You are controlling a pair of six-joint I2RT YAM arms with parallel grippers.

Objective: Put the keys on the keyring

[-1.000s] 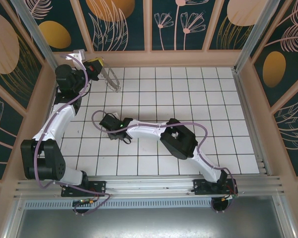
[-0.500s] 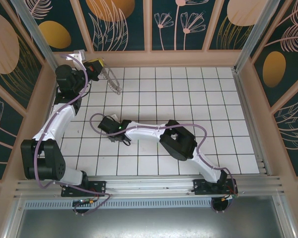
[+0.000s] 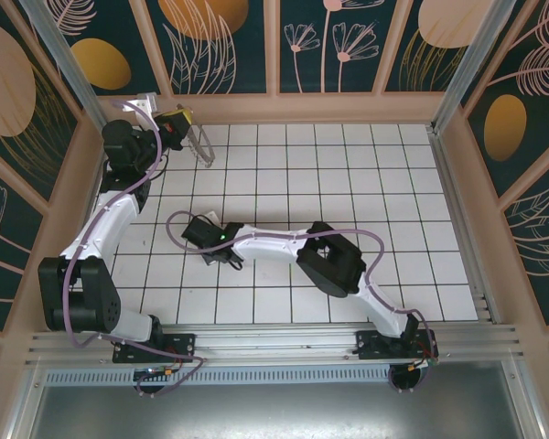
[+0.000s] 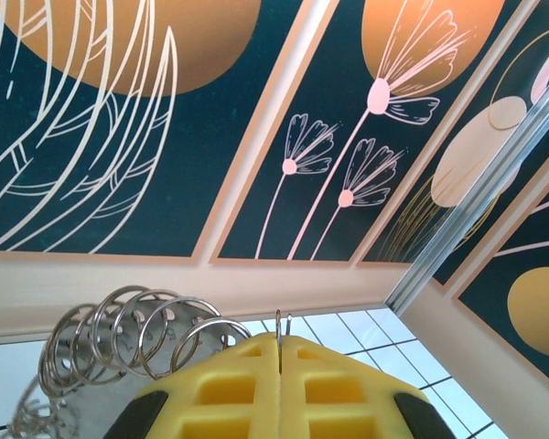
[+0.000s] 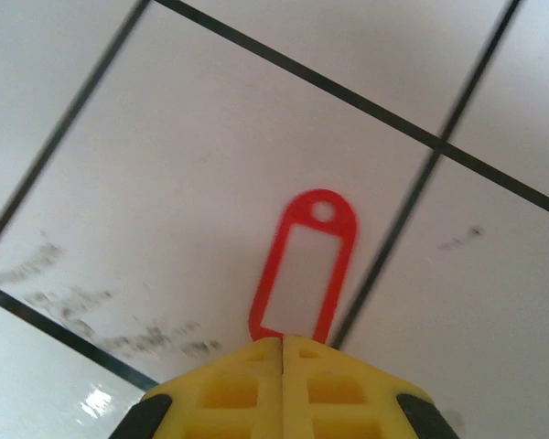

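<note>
The key [image 5: 304,265] is a red oval tag with a small hole at its far end, lying over the white tiles. My right gripper [image 5: 282,340] is shut on its near end; from above, this gripper [image 3: 199,234] sits low over the left-middle tiles. The keyring [image 3: 202,146] hangs near the back left corner as a thin metal loop carrying several silvery rings [image 4: 133,331]. My left gripper [image 4: 282,346] is shut on its wire, whose two thin ends poke out between the yellow fingers [image 4: 229,384]. That gripper [image 3: 179,124] is raised at the far left.
Low peach walls [image 3: 284,105] enclose the white tiled floor [image 3: 366,183], with patterned panels behind. The right arm's elbow [image 3: 329,258] lies across the middle of the floor. A metal rail [image 3: 274,343] runs along the near edge.
My right gripper has closed on the red key and barely moved. The left gripper with the keyring has stayed almost still.
</note>
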